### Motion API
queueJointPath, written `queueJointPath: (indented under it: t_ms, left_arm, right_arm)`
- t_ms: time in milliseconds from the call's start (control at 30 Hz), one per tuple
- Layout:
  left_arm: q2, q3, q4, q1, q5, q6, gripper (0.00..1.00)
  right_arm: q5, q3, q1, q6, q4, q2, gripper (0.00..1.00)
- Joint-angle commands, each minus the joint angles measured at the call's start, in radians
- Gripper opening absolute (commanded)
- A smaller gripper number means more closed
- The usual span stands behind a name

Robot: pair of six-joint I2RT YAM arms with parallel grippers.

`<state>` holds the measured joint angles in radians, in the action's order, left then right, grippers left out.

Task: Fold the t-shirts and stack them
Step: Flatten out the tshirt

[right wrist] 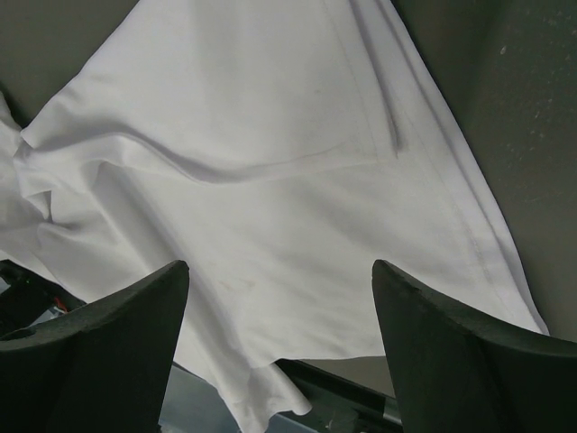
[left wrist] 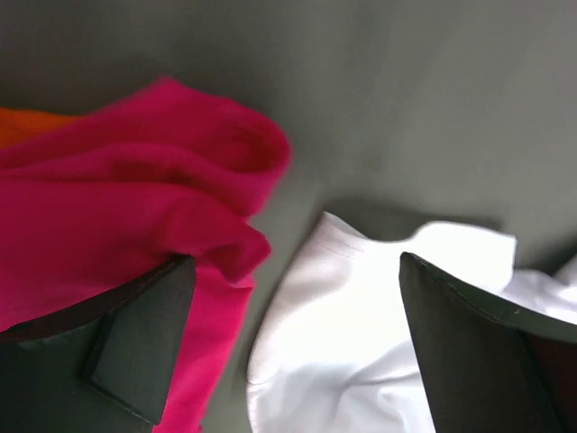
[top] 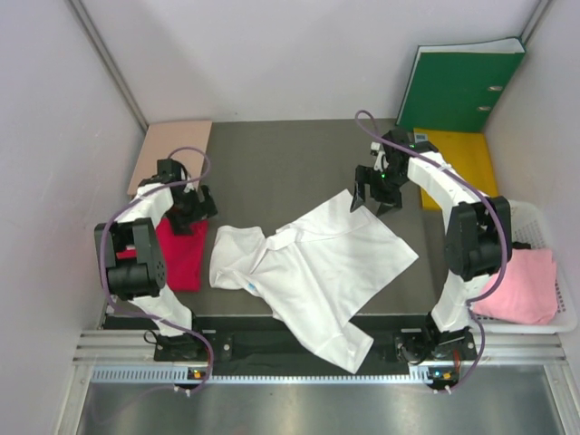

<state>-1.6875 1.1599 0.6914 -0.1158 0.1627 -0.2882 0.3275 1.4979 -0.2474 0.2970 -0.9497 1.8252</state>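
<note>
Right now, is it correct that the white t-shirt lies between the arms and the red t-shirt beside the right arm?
No: the top view shows the red t-shirt beside the left arm, not the right; the rest holds.

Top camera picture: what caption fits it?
Jaws open, the left arm and right arm flank a rumpled white t-shirt; red t-shirt left, pink t-shirt in basket right.

Rumpled white t-shirt [top: 317,263] between crimson t-shirt [top: 186,258] and pink t-shirt [top: 518,285]
</note>
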Motion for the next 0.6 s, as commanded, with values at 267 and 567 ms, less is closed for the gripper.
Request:
queueJointPath:
  t_ms: [267,567]
  left_arm:
    - [0.117,-0.078,-0.107,0.019,0.262,0.034,0.99]
    - [0.069,-0.155,-0.156,0.018,0.274,0.038,0.99]
  right_arm:
    - [0.033,0.016,0.008,-0.007,0.029,0.014,0.82]
    - [0.027,0.007,0.008,-0.010,0.035,0.029,0.82]
